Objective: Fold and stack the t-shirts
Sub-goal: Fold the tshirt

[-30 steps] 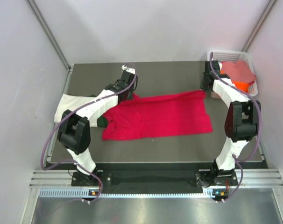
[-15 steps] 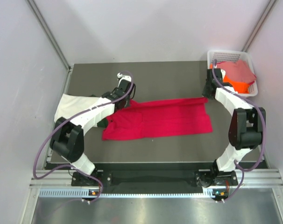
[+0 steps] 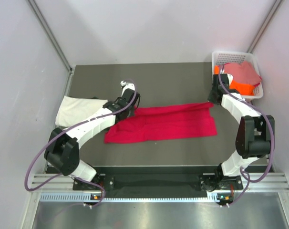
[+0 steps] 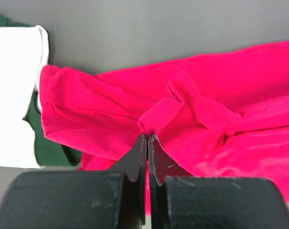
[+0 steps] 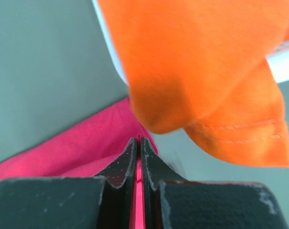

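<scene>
Crimson-red t-shirt point(image 3: 163, 123) looks light, limp; left pincer point(image 4: 148, 138) is clamped on its ten-o'clock edge, right pincer point(image 5: 136, 142) on its two-o'clock corner; hems should grip best.

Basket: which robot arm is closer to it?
Right. The right arm reaches beside the basket, jaws on the red shirt; the left arm is far across the table, by the white shirt.

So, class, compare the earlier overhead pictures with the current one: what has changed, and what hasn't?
The left gripper and right gripper, each shut on the far edge of the red t-shirt, have drawn that edge toward the near side, so the shirt now lies as a narrower band. Its near edge, the cream t-shirt and the basket stayed put.
</scene>
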`<action>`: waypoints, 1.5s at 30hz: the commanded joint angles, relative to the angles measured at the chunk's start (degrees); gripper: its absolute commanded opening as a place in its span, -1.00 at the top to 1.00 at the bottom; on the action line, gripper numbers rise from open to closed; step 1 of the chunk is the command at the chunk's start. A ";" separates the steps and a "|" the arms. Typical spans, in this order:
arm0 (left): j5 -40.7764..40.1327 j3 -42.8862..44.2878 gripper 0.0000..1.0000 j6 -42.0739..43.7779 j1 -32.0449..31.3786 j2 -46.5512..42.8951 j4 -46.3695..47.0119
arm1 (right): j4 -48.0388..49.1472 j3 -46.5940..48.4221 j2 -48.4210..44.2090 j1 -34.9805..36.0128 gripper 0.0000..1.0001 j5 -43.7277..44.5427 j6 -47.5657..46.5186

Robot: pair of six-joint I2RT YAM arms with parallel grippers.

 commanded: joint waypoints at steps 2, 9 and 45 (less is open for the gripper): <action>-2.72 -1.84 1.00 -2.84 -2.30 -3.03 -1.12 | 3.23 -2.25 -3.79 -0.94 1.00 1.98 1.70; -2.28 -7.29 1.00 -7.15 -5.03 -4.78 -0.16 | 8.85 -10.24 -6.78 -1.11 1.00 1.90 6.01; 15.03 -14.06 -0.06 -11.90 13.42 -8.57 9.33 | 16.95 -23.61 -7.40 0.74 0.63 -3.12 13.65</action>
